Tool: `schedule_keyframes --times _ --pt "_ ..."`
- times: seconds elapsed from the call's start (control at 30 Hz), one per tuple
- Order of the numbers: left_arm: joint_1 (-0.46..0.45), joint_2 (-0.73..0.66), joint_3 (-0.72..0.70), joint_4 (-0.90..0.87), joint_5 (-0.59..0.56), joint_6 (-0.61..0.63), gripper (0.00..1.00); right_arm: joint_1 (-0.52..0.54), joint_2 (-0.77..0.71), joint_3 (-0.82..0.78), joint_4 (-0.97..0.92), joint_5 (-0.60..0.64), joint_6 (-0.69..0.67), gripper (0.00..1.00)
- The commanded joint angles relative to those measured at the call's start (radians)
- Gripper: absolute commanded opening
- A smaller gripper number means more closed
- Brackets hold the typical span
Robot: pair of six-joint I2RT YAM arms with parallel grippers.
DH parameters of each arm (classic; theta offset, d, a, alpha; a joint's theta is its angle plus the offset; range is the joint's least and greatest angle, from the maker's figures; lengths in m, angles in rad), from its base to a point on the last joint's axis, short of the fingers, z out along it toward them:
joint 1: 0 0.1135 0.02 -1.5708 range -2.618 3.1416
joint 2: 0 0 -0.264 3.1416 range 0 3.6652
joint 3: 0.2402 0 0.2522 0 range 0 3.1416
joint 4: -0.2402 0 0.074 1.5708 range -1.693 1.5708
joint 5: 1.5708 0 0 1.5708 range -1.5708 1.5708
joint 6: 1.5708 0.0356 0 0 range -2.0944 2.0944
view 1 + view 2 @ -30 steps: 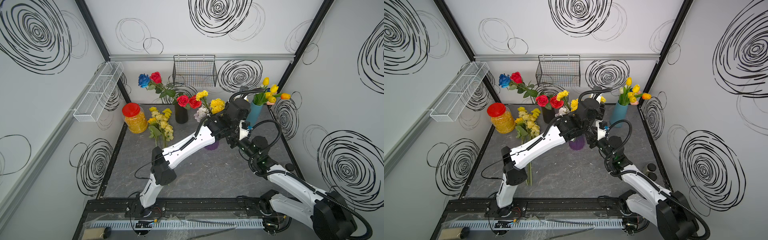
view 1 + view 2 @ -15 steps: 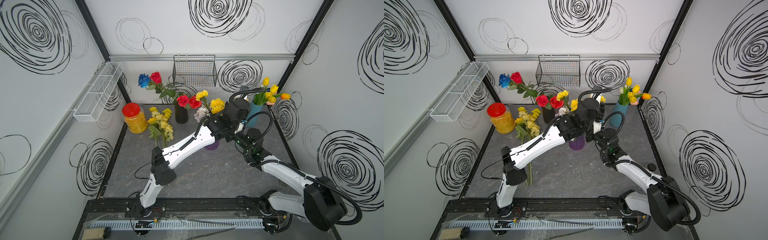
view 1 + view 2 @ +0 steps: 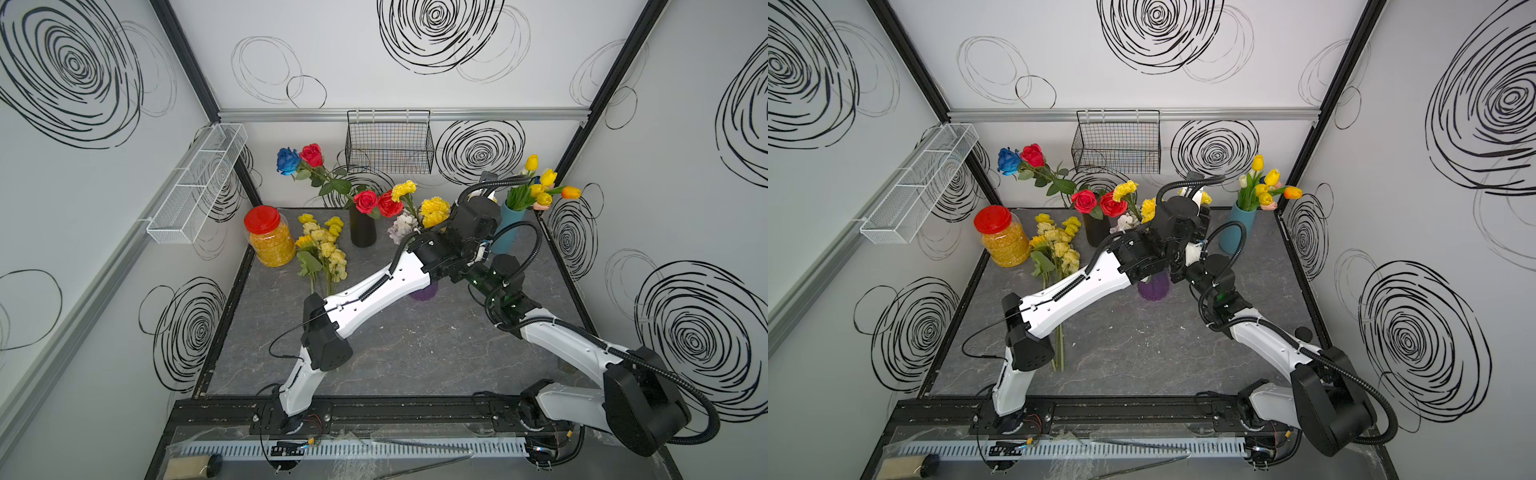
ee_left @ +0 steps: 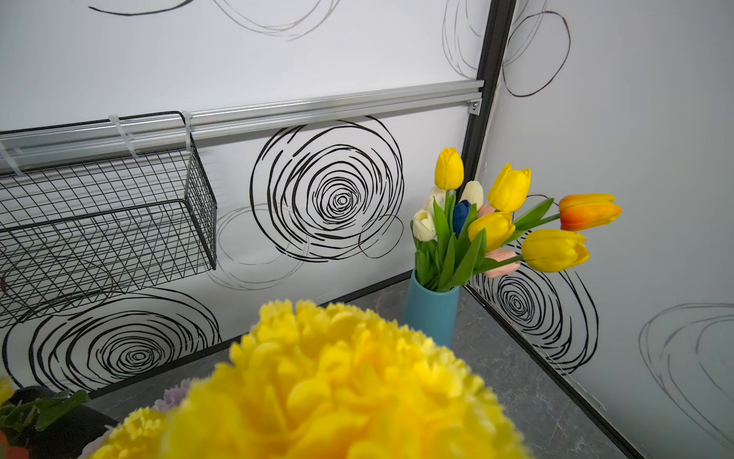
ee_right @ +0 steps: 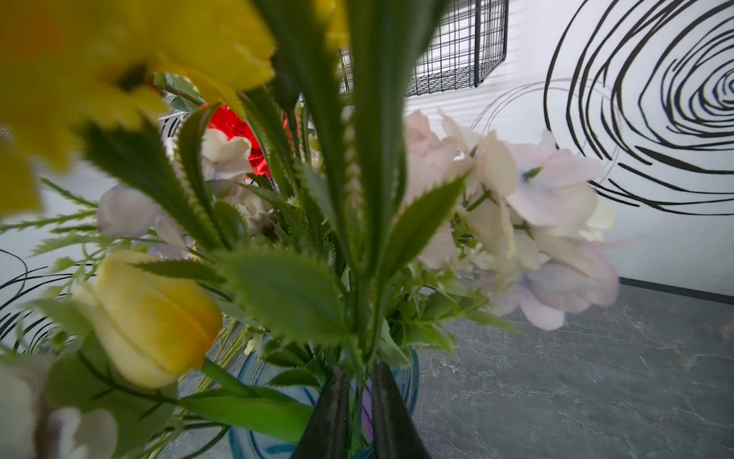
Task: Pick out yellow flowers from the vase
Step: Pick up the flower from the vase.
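The purple vase [image 3: 424,292] [image 3: 1154,286] stands mid-table, half hidden under my left arm. It holds yellow flowers [image 3: 434,210] [image 3: 1124,190] with lilac and white blooms [image 5: 548,206]. In the right wrist view my right gripper [image 5: 359,367] is shut on a green stem just above the vase's mouth [image 5: 409,381], with a yellow tulip [image 5: 151,318] beside it. A yellow carnation [image 4: 337,381] fills the left wrist view and hides my left gripper's fingers. My left wrist [image 3: 473,218] hangs over the bouquet.
Several yellow flowers [image 3: 324,245] lie on the table at the left, next to a red-lidded jar [image 3: 270,241]. Behind stand a black vase of red roses [image 3: 363,228] and a teal vase of tulips [image 3: 505,228] [image 4: 431,314]. A black wire basket [image 3: 388,143] hangs on the back wall.
My right arm has reached in from the right, under my left wrist, up to the vase, and its jaws have closed on a stem. The left arm has barely moved.
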Motion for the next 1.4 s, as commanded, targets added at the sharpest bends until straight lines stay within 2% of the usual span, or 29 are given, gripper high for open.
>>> schedule_keyframes --times 0.0,0.13,0.27,0.33,0.47,0.5,0.6,0.87,1.07,1.23,1.37 --pt "-0.006 -0.048 0.03 0.052 -0.013 0.009 0.45 -0.005 0.003 0.037 0.028 0.0 0.001 0.14" --pt "-0.006 -0.055 0.032 0.044 -0.005 0.008 0.49 -0.007 -0.01 0.044 0.01 -0.002 0.0 0.08" --pt "0.0 -0.066 0.116 -0.059 0.091 -0.001 0.64 -0.01 -0.045 0.056 -0.031 0.001 -0.007 0.04" --pt "0.005 -0.105 0.107 -0.084 0.125 -0.005 0.72 -0.016 -0.06 0.068 -0.06 0.002 -0.01 0.03" --pt "0.01 -0.226 -0.002 -0.079 0.19 -0.018 0.86 -0.027 -0.089 0.096 -0.113 0.002 -0.007 0.02" --pt "0.008 -0.268 -0.052 -0.062 0.203 -0.015 0.92 -0.03 -0.097 0.104 -0.127 0.002 -0.007 0.02" --pt "0.005 -0.408 -0.231 0.009 0.211 -0.011 1.0 -0.038 -0.121 0.136 -0.172 -0.003 0.001 0.01" --pt "0.023 -0.797 -0.732 0.198 0.203 0.013 0.99 -0.043 -0.2 0.252 -0.333 -0.032 0.014 0.0" --pt "0.05 -0.963 -0.957 0.177 0.23 0.02 0.99 -0.043 -0.277 0.38 -0.568 -0.072 -0.006 0.0" --pt "0.048 -1.062 -1.153 0.238 0.367 0.015 1.0 -0.042 -0.373 0.396 -0.678 -0.136 -0.017 0.0" --pt "0.028 -1.122 -1.269 0.307 0.483 -0.016 0.95 -0.032 -0.435 0.395 -0.763 -0.239 0.005 0.0"
